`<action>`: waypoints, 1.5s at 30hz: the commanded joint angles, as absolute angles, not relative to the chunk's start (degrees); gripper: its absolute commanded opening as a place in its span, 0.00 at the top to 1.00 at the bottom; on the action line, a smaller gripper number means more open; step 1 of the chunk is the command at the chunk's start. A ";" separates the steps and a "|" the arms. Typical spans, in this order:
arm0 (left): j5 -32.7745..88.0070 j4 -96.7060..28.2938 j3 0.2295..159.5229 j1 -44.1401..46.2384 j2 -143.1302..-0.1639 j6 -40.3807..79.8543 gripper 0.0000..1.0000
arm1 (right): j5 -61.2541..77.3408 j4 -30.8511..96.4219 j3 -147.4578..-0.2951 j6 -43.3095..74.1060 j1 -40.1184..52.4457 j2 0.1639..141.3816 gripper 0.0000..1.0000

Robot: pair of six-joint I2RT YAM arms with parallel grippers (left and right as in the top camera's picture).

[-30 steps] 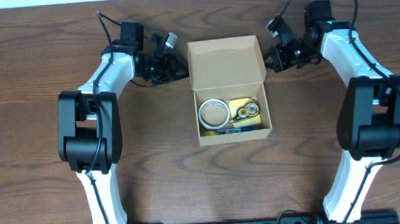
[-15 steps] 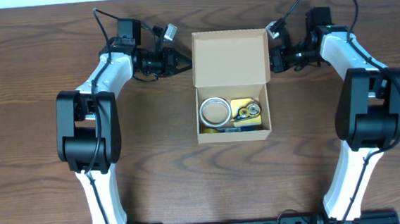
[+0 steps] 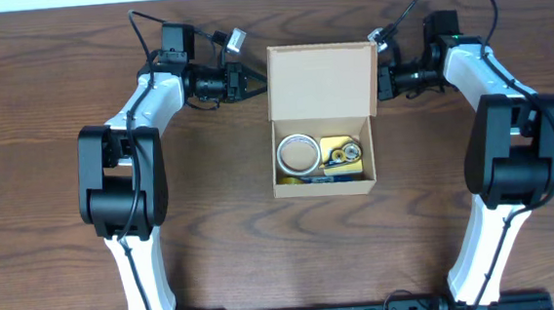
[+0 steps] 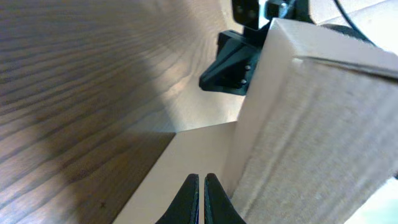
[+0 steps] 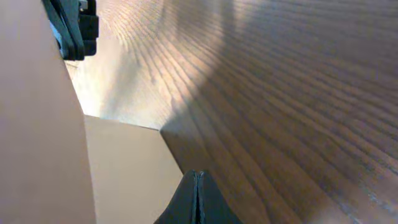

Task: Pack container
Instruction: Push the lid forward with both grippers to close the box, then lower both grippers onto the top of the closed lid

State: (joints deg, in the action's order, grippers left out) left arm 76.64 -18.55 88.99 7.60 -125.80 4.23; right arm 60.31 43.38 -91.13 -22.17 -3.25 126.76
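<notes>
Dead centre, the box (image 3: 324, 188) is sitting with its flap (image 3: 318, 79) thrown open away from you, and that flap is lying right between your two grippers. Left gripper (image 3: 249, 82) is pointing in at its left edge, right gripper (image 3: 380, 79) at its right edge, both about equally near. Both are pinched closed and holding nothing I can see, arms reaching forward, wrists turning inward

Dark wood-grain table (image 3: 39, 113), pale strip along far edge
</notes>
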 commanded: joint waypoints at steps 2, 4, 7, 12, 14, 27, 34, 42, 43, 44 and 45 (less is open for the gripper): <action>82.28 -17.76 89.84 7.35 -126.26 3.86 0.94 | 62.57 45.89 -92.64 -25.89 -1.80 127.09 0.99; 84.09 -17.43 89.84 7.25 -126.26 3.86 0.94 | 62.15 48.38 -93.95 -27.94 -1.21 127.09 0.99; 88.40 -17.21 89.84 6.87 -126.26 3.84 0.94 | 59.37 54.30 -97.71 -31.27 -0.64 127.09 0.99; 90.70 -17.87 89.84 6.83 -126.26 5.39 0.94 | 54.89 65.63 -104.14 -37.41 -0.58 127.09 0.99; 90.67 -18.63 89.84 7.01 -126.26 5.67 0.94 | 54.39 67.07 -104.99 -37.41 -0.75 127.09 0.99; 90.70 -19.66 89.84 7.60 -125.95 9.19 0.95 | 52.29 77.34 -106.56 -43.79 -0.89 127.07 0.99; 90.70 -20.56 89.84 8.32 -121.05 9.43 0.94 | 50.85 89.08 -112.20 -50.33 -0.75 127.07 0.99; 90.70 -25.43 89.84 8.27 -114.15 9.47 0.93 | 43.99 97.51 -112.60 -47.33 2.76 126.65 0.98; 90.70 -26.06 89.84 8.27 -113.45 9.45 0.92 | 43.64 97.51 -112.60 -47.16 3.62 126.50 0.98; 90.67 -26.35 89.84 8.27 -112.97 9.45 0.90 | 43.40 97.51 -112.60 -46.94 4.29 126.26 0.98; 90.67 -26.81 89.84 8.27 -112.31 9.47 0.88 | 42.72 97.51 -112.60 -46.59 5.61 125.91 0.99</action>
